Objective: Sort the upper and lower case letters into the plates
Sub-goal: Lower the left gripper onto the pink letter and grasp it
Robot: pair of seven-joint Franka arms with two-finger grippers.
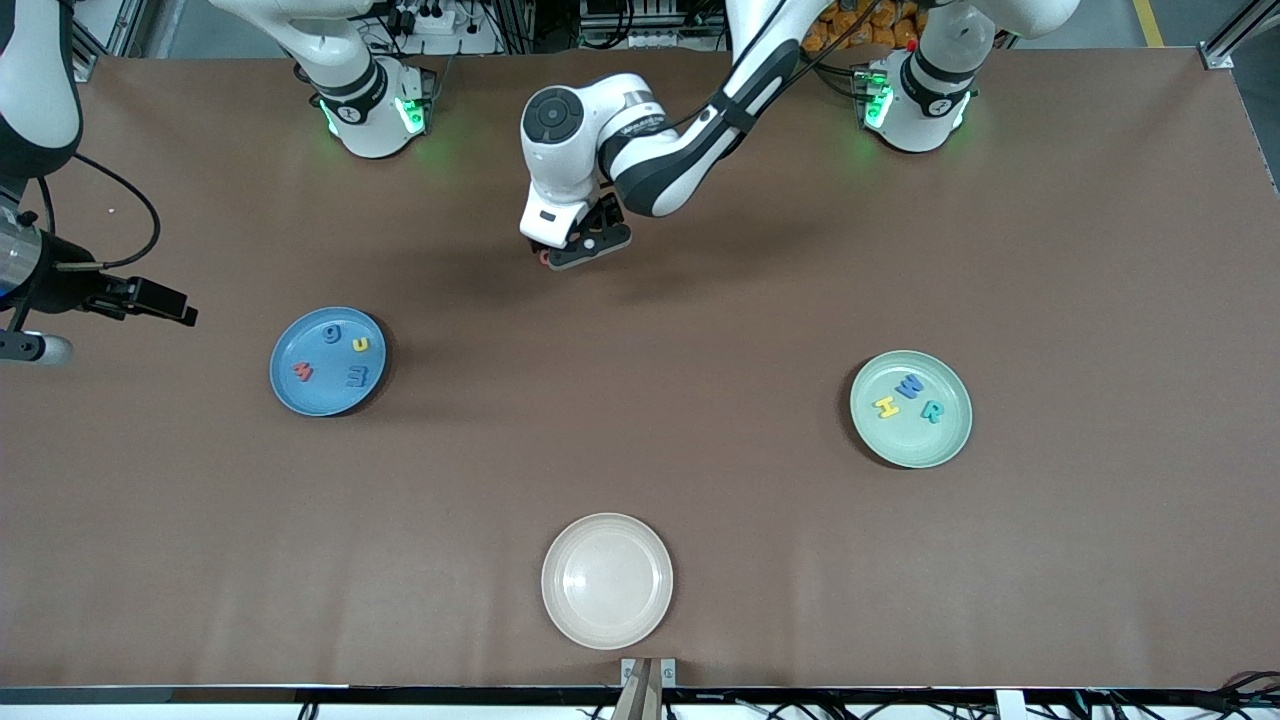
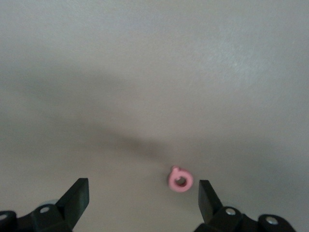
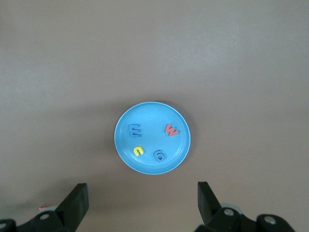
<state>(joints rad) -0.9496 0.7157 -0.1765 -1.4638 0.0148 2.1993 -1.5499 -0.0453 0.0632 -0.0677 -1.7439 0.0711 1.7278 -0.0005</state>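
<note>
Last loose letter: the pink Q (image 2: 180, 180) lies on the bench toward the robots' edge. My left gripper (image 2: 141, 195) hangs over it, jaws spread but off-centre; I should centre before closing. The right gripper (image 3: 140, 198) waits, agape.

A broad brown desk (image 1: 700, 480) fills the room's middle, evenly lit from overhead, soft shadows pooling on it. Along its upper edge run cables (image 1: 440, 20) and metal framing (image 1: 1225, 45); a cream plate (image 1: 607, 580) sits near the front edge.
</note>
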